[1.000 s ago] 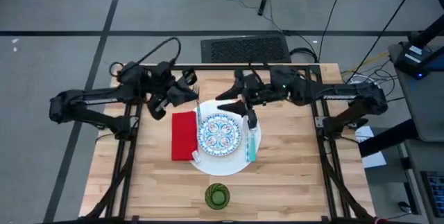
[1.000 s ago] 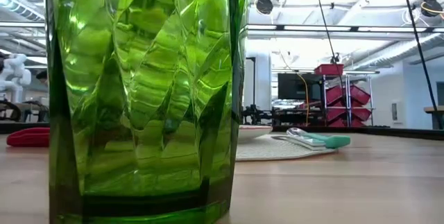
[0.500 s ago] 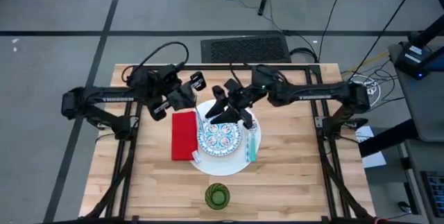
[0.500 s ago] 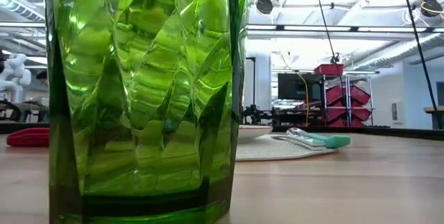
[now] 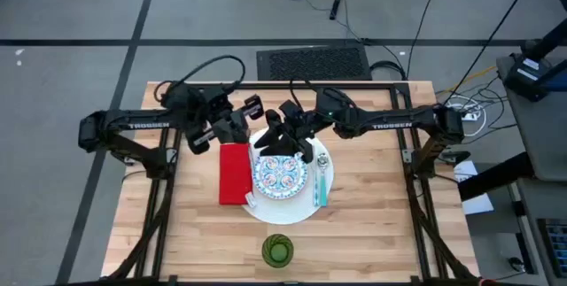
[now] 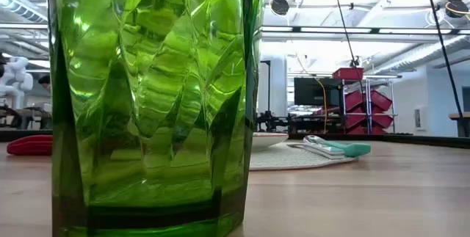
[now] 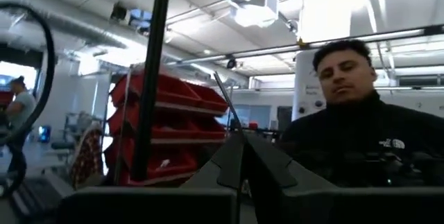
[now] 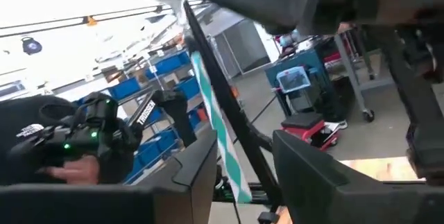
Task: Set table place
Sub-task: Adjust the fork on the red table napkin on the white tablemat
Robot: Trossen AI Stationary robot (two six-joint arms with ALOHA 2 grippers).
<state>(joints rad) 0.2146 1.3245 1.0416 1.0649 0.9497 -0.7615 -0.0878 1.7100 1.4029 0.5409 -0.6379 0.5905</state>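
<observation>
Pale plank bench (image 5: 372, 233), patterned round plate (image 5: 280, 174) centre frame on matte white placemat (image 5: 282, 210), flat red napkin (image 5: 234, 173) left, faceted green glass cup (image 5: 277, 251) below, left gripper (image 5: 244, 118) finger state untellable, right gripper (image 5: 285, 143) fingers parted.

Left claw (image 5: 237, 125) and right claw (image 5: 283, 142) close together, mid-table — right spread wide

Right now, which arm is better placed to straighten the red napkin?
Left, probably. The left gripper hovers by the far end of the red napkin. The right gripper is over the white placemat's far rim, farther off.
</observation>
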